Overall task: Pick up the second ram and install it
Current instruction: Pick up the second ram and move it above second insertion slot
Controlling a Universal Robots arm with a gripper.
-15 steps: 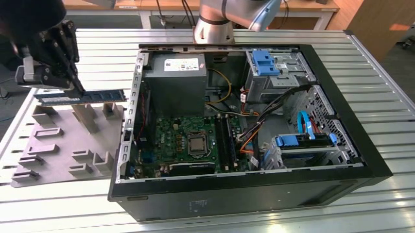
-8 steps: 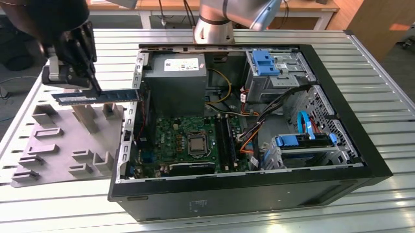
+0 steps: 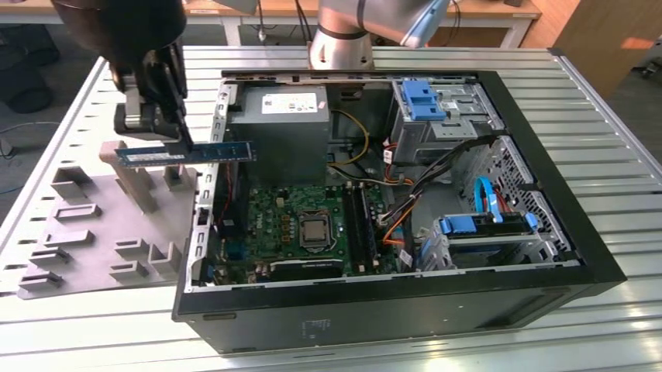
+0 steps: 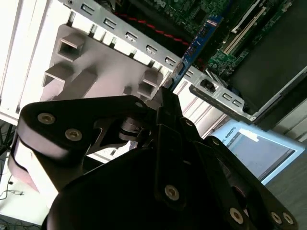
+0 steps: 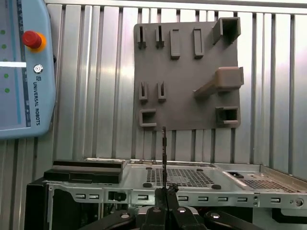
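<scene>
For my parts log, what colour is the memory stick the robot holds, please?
Blue with a whitish label; the second ram shows best in the exterior view.

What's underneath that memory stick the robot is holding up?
The computer case's metal edge, with the grey holder plate at one end. The gripper covers the stick's middle.

Open black computer case (image 3: pixel 393 314) on slatted metal bench (image 3: pixel 610 132), green motherboard (image 3: pixel 271 209) inside; grey holder plate (image 3: pixel 98 232) just beside, at exterior view's left.
</scene>
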